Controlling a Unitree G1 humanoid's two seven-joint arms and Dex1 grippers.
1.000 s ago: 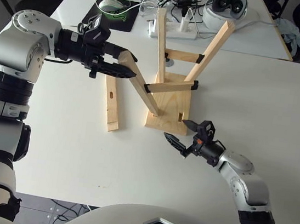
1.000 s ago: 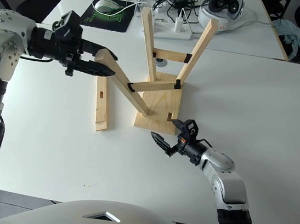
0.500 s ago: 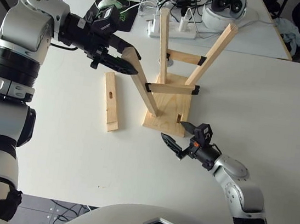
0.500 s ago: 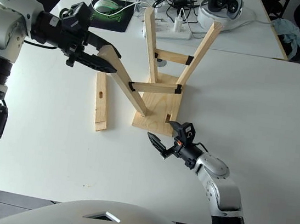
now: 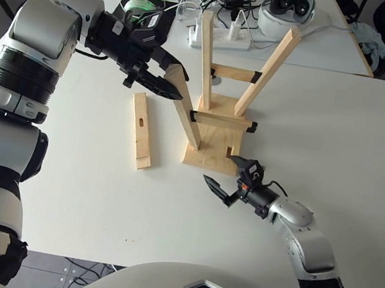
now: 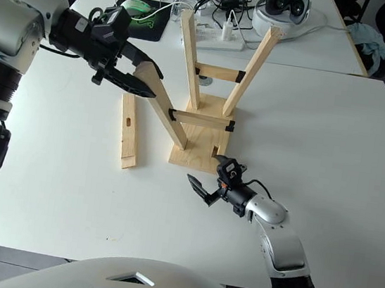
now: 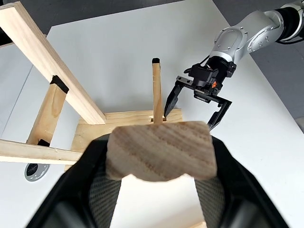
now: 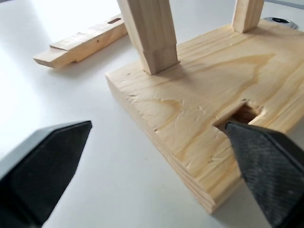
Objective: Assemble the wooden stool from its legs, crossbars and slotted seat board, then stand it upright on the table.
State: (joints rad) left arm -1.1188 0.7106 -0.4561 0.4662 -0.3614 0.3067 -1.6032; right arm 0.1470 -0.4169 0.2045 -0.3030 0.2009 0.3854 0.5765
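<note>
Now, the left gripper (image 5: 159,83) is clamped on the top end of a tilted leg (image 5: 182,111). That leg's foot sits in the board (image 5: 213,147), which lies flat on the table (image 5: 336,134). The right gripper (image 5: 222,173) hangs low over the table with its jaws spread wide, one finger at the board's near corner, just beside an empty slot (image 8: 242,114). It holds nothing.

Two more legs stand in the board behind the held one, joined by a crossbar (image 5: 234,72). A second crossbar (image 5: 224,121) runs from the held leg to a free end. A fourth leg (image 5: 142,130) lies loose on the table, left of the board and apart from it.

The step looks to be bringing the tilted leg upright and seating it. It likely goes best if the left arm pivots the leg about its foot rather than dragging it sideways, so the tenon does not lever out or twist the crossbar joint. The board probably wants to slide, so the right gripper would do well to pin the near edge first. Push down only once the leg lines up with its slot.
</note>
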